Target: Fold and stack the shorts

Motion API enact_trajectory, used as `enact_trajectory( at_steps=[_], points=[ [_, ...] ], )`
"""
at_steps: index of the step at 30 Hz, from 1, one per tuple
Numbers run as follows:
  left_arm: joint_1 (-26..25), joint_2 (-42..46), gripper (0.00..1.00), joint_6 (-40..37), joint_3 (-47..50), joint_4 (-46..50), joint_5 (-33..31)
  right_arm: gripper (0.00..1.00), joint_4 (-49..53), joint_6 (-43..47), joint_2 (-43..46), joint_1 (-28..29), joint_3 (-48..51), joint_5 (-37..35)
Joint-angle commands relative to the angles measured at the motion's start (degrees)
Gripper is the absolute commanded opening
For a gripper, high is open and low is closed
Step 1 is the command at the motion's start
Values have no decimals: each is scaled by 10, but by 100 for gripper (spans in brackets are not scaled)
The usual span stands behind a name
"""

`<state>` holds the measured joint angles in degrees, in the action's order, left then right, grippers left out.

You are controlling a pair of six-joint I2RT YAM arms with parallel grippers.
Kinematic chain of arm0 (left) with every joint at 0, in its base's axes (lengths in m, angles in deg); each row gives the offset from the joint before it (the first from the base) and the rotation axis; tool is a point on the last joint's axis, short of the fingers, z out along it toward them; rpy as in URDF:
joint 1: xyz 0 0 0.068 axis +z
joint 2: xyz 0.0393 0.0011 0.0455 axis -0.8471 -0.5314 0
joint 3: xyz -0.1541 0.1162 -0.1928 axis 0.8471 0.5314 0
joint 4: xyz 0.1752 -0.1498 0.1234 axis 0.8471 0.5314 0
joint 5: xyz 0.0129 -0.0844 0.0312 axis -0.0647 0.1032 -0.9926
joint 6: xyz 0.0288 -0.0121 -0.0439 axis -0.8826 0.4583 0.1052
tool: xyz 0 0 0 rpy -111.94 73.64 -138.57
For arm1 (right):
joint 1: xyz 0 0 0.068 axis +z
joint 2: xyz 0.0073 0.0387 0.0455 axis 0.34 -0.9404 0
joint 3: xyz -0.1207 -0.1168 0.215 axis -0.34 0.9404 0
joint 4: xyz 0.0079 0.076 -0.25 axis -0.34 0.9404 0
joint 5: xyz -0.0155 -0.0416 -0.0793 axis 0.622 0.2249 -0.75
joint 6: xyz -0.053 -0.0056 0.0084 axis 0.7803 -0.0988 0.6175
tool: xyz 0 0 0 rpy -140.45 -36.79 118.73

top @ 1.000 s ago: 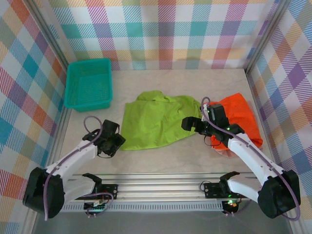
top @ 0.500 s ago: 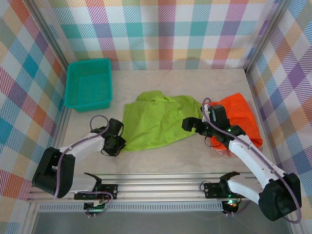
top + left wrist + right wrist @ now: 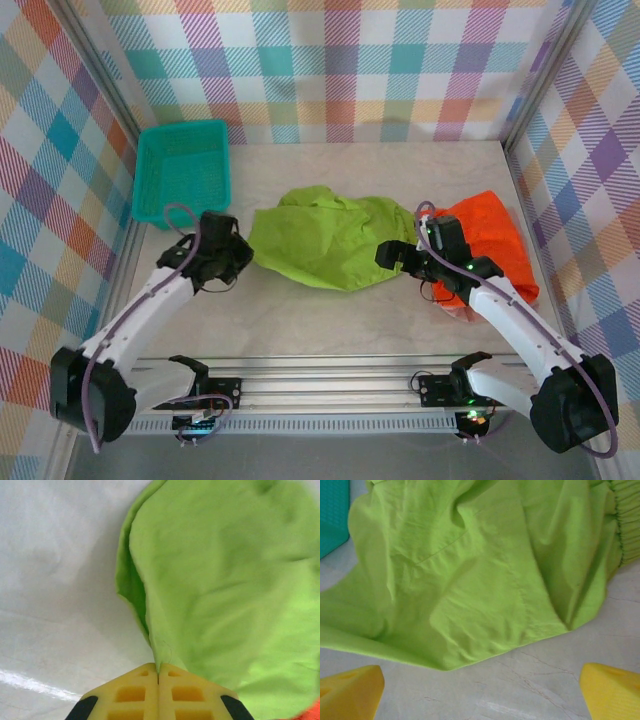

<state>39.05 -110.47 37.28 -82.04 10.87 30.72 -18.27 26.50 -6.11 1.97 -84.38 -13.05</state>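
You are holding the left gripper [image 3: 158, 669] clenched on a thin pinch of the lime green shorts [image 3: 225, 580]. The two yellow fingers are meeting with only the cloth's edge between them, and the garment is spreading ahead of the fingertips and off to their right. The hold appears to be placed at that corner so the hem can be carried over the body of the garment to start a fold. From above, the pinched corner is standing raised off the table [image 3: 330, 330], with the cloth rounding into a bunched curve beyond the tool. You are keeping the right gripper [image 3: 481, 687] released, jaws wide, hovering just short of the opposite hem. The green cloth is lying directly ahead of its fingers without touching them, and the orange shorts [image 3: 490, 240] are sitting behind it beside its wrist. It is presumably waiting there to take the matching corner. The teal mesh basket [image 3: 183, 172] is standing well beyond the left gripper, apart from the work. Against the view one second ago, the left jaws were open beside the near corner of a garment lying flat. They are now shut on it and lifted away from the near edge, dragging the hem inward. The right gripper and the orange shorts are showing no appreciable change.
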Motion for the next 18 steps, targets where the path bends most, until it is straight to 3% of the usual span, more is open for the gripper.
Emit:
enact_trajectory(
  at_steps=[1, 6, 10, 18],
  points=[
    [41, 38, 0, -46, -30, 77, -22, 97, 12, -38, -15, 4, 6, -21],
    [113, 52, 0, -85, -47, 110, -16, 91, 0, -94, -46, 4, 9, -21],
    [163, 34, 0, -93, -33, 100, -5, 78, -8, -157, -80, 4, 23, -27],
    [174, -2, 0, -82, 11, 58, 21, 62, -100, -242, -148, 1, 55, -19]
  ],
)
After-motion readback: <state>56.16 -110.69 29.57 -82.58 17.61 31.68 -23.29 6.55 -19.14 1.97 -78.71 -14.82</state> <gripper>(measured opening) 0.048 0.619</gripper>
